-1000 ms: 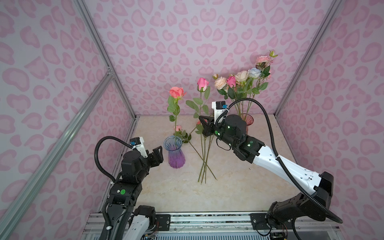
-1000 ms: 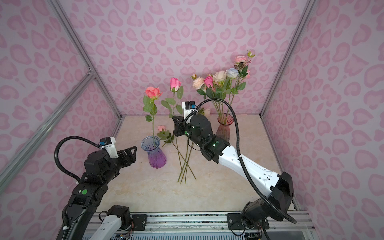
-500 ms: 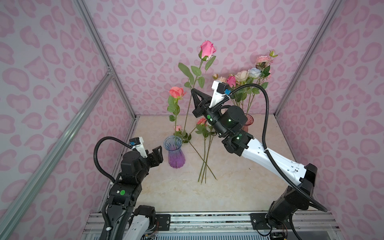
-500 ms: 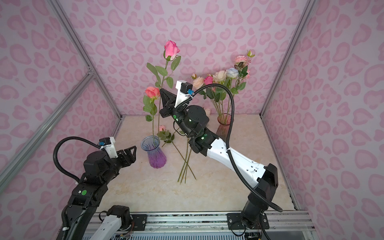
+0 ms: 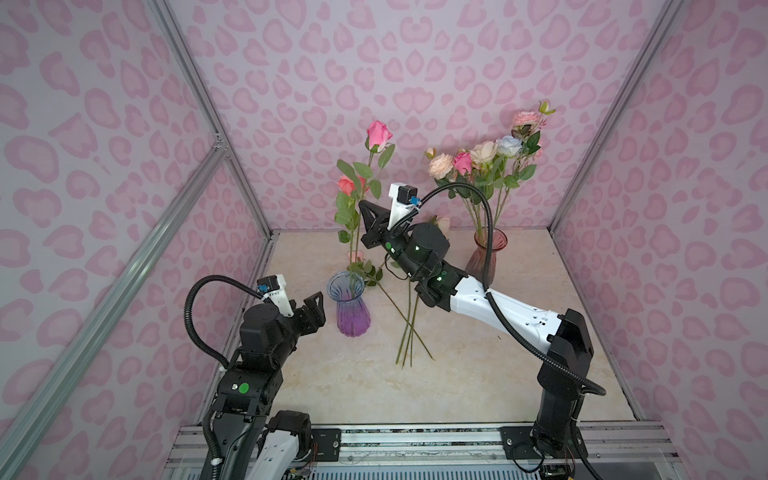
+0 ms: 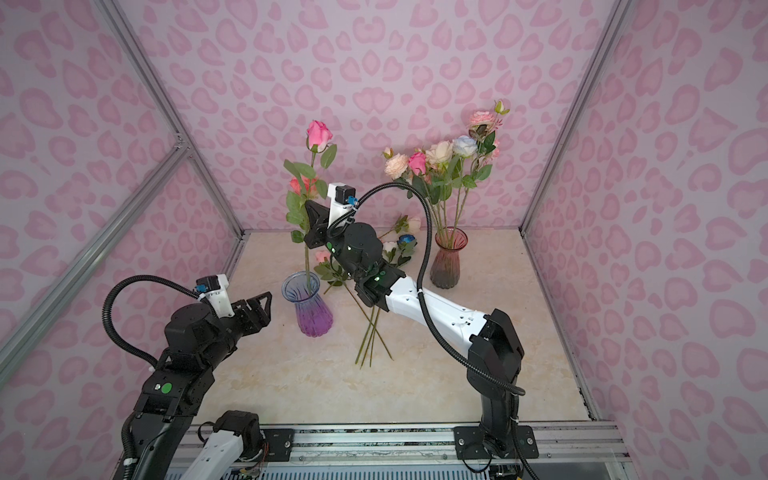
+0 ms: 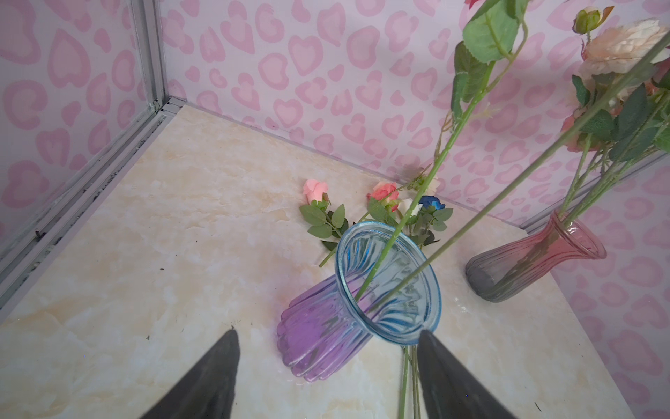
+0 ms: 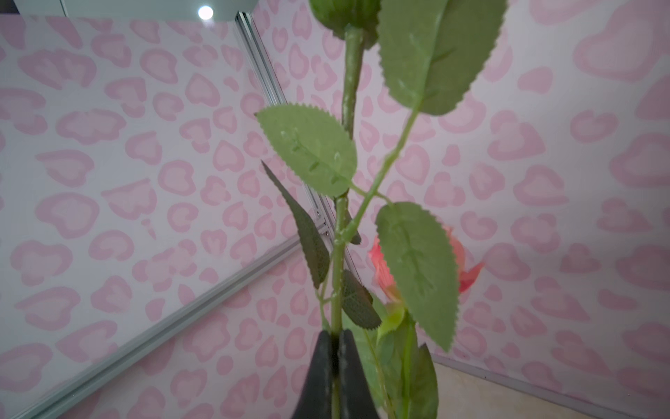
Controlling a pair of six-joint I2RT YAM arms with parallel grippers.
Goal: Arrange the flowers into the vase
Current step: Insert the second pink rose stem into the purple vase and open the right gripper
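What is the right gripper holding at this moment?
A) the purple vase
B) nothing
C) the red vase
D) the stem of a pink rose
D: the right gripper is shut on the green stem of the pink rose, as the right wrist view shows.

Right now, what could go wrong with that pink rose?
1. The right pincer grips the pink rose, whose stem reaches into the vase. A sideways pull might tip it, since the left pincer hangs open beside it, not holding it.
2. Its leaves crowd the coral rose already in there and might drag it out.
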